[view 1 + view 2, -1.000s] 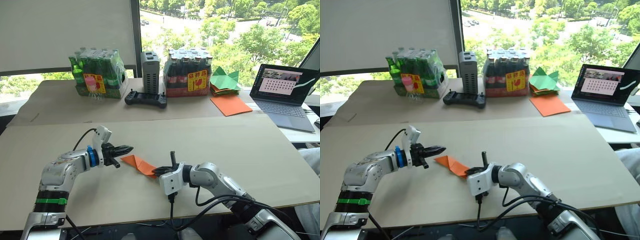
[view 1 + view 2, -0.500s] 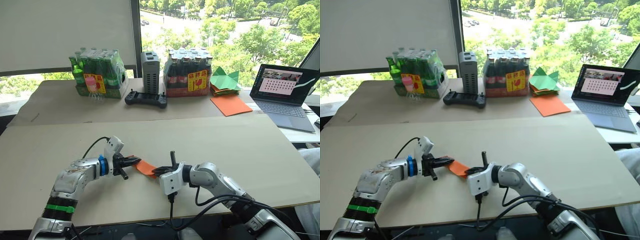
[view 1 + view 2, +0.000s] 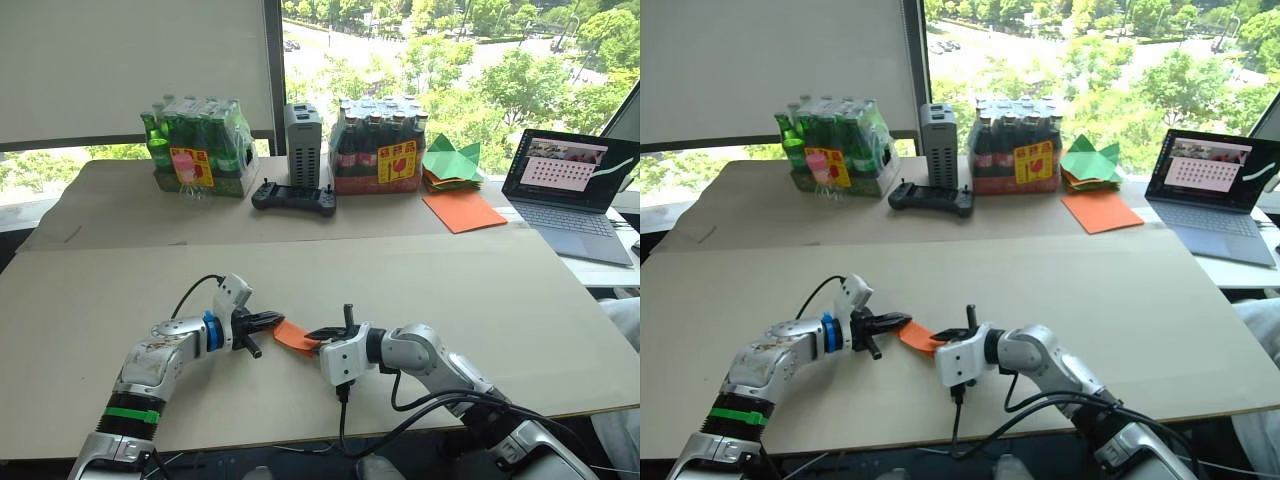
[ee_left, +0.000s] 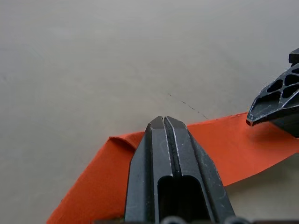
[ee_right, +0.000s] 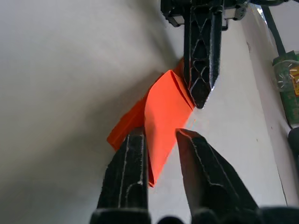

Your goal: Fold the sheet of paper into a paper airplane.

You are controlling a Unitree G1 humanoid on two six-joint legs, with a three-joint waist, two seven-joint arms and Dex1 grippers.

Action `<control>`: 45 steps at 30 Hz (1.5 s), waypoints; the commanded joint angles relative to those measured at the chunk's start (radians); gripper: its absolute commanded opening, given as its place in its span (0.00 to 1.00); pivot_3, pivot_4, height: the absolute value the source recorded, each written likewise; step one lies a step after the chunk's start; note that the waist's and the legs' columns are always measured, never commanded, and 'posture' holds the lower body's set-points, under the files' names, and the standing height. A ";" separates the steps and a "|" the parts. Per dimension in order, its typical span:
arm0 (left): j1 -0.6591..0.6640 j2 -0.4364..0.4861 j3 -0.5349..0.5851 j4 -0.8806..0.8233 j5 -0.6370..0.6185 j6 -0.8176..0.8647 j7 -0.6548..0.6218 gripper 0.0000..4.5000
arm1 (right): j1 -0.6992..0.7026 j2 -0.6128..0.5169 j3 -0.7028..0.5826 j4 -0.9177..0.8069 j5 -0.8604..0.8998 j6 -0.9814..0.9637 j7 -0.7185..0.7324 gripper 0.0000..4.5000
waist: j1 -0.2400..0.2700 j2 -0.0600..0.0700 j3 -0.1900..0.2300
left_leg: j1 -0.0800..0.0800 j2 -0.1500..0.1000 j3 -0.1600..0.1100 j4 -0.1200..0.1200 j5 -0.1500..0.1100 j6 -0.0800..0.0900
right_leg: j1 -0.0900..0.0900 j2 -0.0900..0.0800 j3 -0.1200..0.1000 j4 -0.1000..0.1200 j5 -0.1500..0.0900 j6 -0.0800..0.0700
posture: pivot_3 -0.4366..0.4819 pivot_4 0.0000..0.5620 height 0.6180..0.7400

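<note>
The orange sheet of paper lies on the table, folded into a flat pointed wedge with layered flaps. It sits between my two grippers at the front middle. My left gripper is shut, and its tip rests on the paper's left end, on a flap edge. My right gripper comes in from the right, low over the paper's other end. Its fingers stand a little apart, and the paper's pointed corner lies between and under them. The two grippers' tips are close together, not touching.
Along the table's back stand a pack of green bottles, a grey box, a black controller and a pack of dark bottles. Green paper shapes, a bigger orange sheet and a laptop lie at the back right.
My left gripper has moved right and down, from clear of the paper onto its left end. The right arm has hardly moved.
</note>
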 commanded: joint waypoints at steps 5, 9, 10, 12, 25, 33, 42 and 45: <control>0.026 -0.001 -0.030 -0.009 0.014 0.014 -0.004 0.00 | 0.041 0.134 -0.156 -0.206 0.398 0.515 0.134 0.66 | 0.002 0.000 0.000 | 0.005 0.000 -0.001 -0.001 0.000 0.000 | 0.007 0.000 -0.002 -0.004 0.000 0.000 | 0.48 0.27 1.00; 0.027 -0.001 -0.034 -0.011 0.017 0.013 -0.002 0.00 | 0.036 0.204 -0.210 -0.261 0.490 0.687 0.083 0.45 | 0.007 0.000 0.000 | 0.005 0.000 -0.002 -0.001 0.000 0.000 | 0.007 0.000 -0.002 -0.004 0.000 0.000 | 0.48 0.27 1.00; 0.027 0.000 -0.035 -0.011 0.017 0.013 -0.003 0.00 | 0.038 0.216 -0.207 -0.252 0.480 0.702 0.056 0.38 | 0.008 0.000 0.000 | 0.005 0.000 -0.002 -0.001 0.000 0.000 | 0.007 0.000 -0.002 -0.005 0.000 0.000 | 0.48 0.27 1.00; 0.027 0.002 -0.035 -0.012 0.016 0.013 -0.005 0.00 | 0.043 0.216 -0.178 -0.226 0.429 0.692 0.013 0.22 | 0.010 0.000 0.000 | 0.005 0.000 -0.001 -0.001 0.000 0.000 | 0.007 0.000 -0.002 -0.005 0.000 0.000 | 0.48 0.27 1.00; 0.037 0.010 -0.026 -0.029 0.011 0.018 -0.001 0.00 | 0.051 0.213 -0.088 -0.152 0.293 0.678 -0.120 0.00 | 0.015 0.000 0.000 | 0.004 0.000 -0.001 -0.001 0.000 0.000 | 0.007 0.000 -0.002 -0.006 0.000 0.001 | 0.48 0.27 1.00; 0.032 0.010 -0.027 -0.027 0.013 0.018 0.000 0.00 | 0.062 0.186 -0.056 -0.136 0.264 0.685 -0.095 0.00 | 0.016 0.000 0.000 | 0.004 0.000 -0.001 -0.001 0.000 0.000 | 0.007 0.000 -0.002 -0.006 0.000 0.001 | 0.48 0.27 1.00; 0.015 -0.021 -0.038 -0.057 0.003 0.037 0.017 0.00 | 0.098 0.125 -0.008 -0.160 0.237 0.717 -0.062 0.00 | 0.018 0.000 0.000 | 0.005 0.000 -0.001 -0.001 0.000 0.000 | 0.008 -0.001 -0.002 -0.007 -0.001 0.001 | 0.48 0.27 1.00; 0.010 -0.033 -0.044 -0.067 0.002 0.045 0.020 0.00 | 0.098 0.119 -0.008 -0.156 0.232 0.717 -0.064 0.00 | 0.020 0.000 0.000 | 0.005 0.000 -0.001 -0.001 0.000 0.000 | 0.009 -0.001 -0.002 -0.007 -0.001 0.001 | 0.48 0.27 1.00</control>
